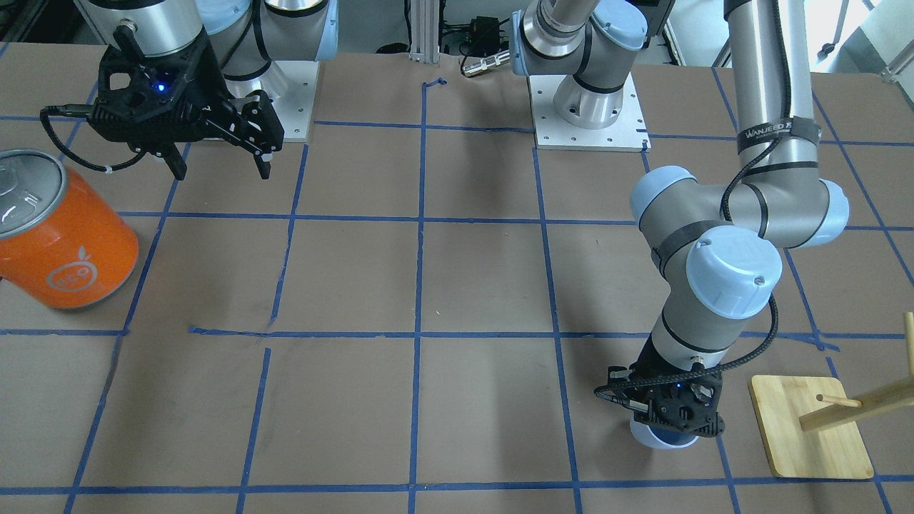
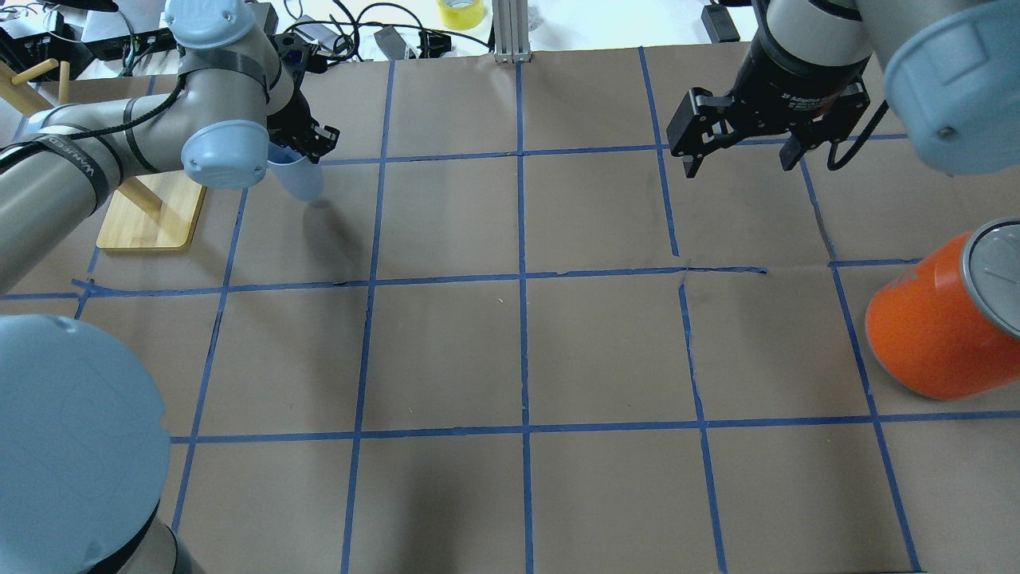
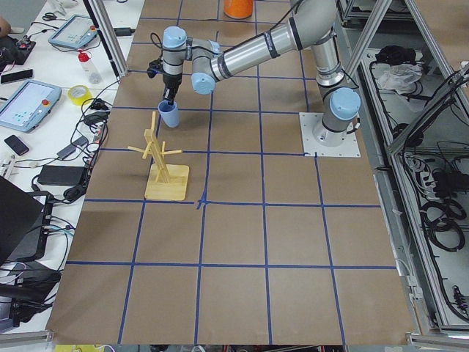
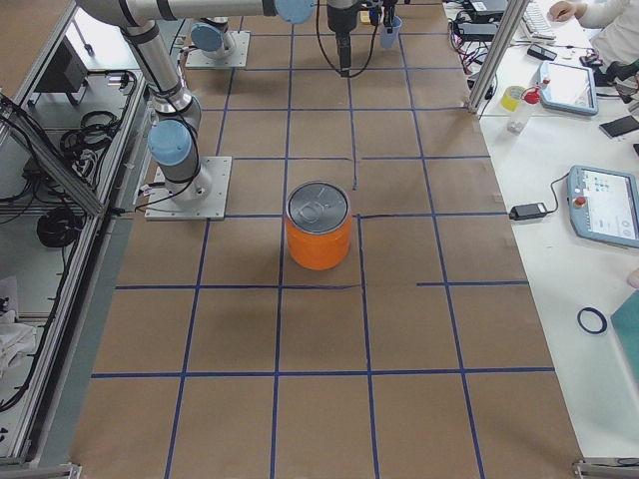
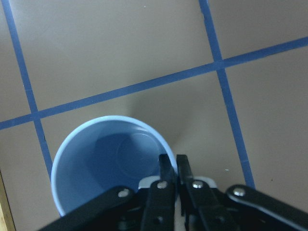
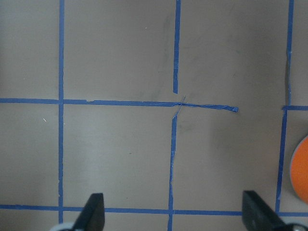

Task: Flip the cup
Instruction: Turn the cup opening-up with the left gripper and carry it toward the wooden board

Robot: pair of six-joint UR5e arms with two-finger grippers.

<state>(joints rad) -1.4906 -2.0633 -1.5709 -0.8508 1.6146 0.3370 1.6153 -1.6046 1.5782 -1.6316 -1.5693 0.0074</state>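
**Bench** (image 2: 446, 351): matt brown paper, ruled into squares with blue tape (image 2: 522, 279) that is torn and lifting in places. Cables and clutter lie beyond the far edge.

**1. Cup** (image 5: 103, 166): small pale blue tumbler in smooth plastic, tapered, thin-walled, no handle. It is mouth up on the robot's left, at the far side, just beside the wooden rack's base. You cannot tell whether its bottom rests on the paper or hangs just clear.

**2. Left tool** (image 5: 172, 161): black, with two slim fingers pinching the cup's rim wall, one inside and one outside.
- Slipping: the pinch is narrow and the wall is slick, so expect the cup to pivot or slide out as the wrist rolls.
- Buckling: a hard squeeze may buckle the thin rim.
- Rolling: if you release it high or tilted, the light, tapered cup would likely roll away in an arc.

**3. Wooden rack** (image 1: 807, 428): pale board with rounded corners, carrying a post with pegs. It stands near enough that a wide turn of the arm could knock it.

**4. Right tool** (image 2: 737, 163): black, fingers spread wide and holding nothing. It hovers well apart from the cup.

**5. Orange can** (image 2: 932, 335): large glossy cylinder with a silver lid, on the robot's right. It looks too far from the cup to interfere.
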